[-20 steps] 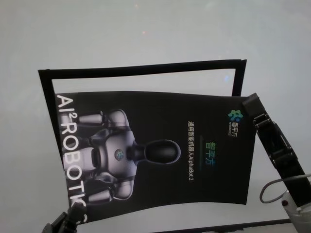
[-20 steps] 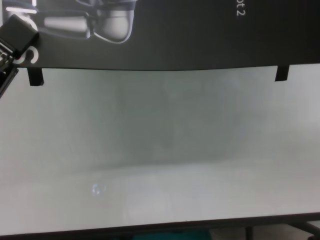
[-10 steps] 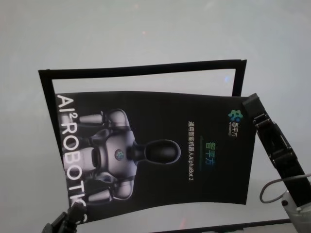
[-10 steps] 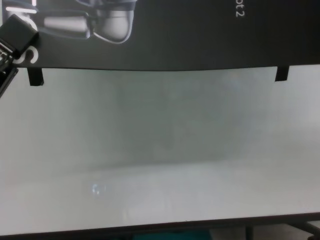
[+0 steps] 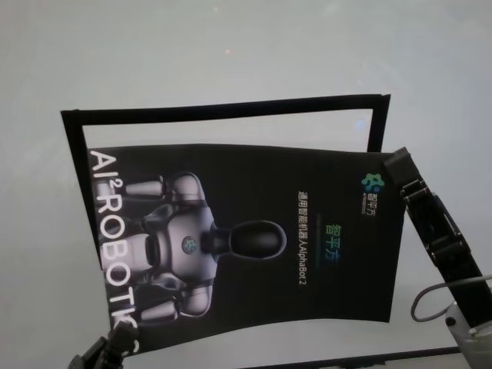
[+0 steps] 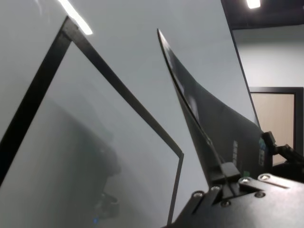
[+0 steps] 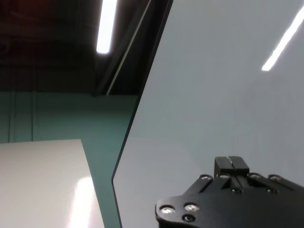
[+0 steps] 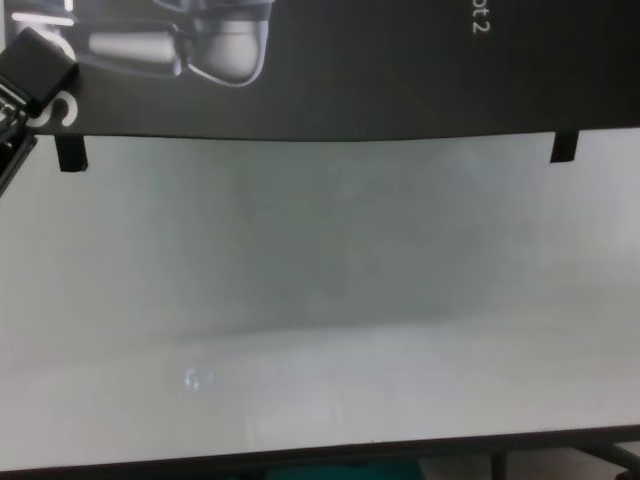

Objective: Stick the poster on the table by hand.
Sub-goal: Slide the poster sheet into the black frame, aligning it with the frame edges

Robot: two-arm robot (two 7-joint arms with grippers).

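Held up off the white table (image 5: 231, 46), the black poster (image 5: 254, 238) is seen inside a thin black outline (image 5: 223, 108) marked on the tabletop, its far edge well short of the outline's far side. In the left wrist view the sheet (image 6: 209, 118) is curved and lifted off the surface. The left hand (image 8: 35, 65) is placed at the poster's near left corner, its black fingertip touching the sheet; how far it is open cannot be told. The right hand (image 5: 401, 171) is set at the far right corner, touching the edge; its opening cannot be told either. Two small tape strips (image 8: 70, 152) are seen at the near edge
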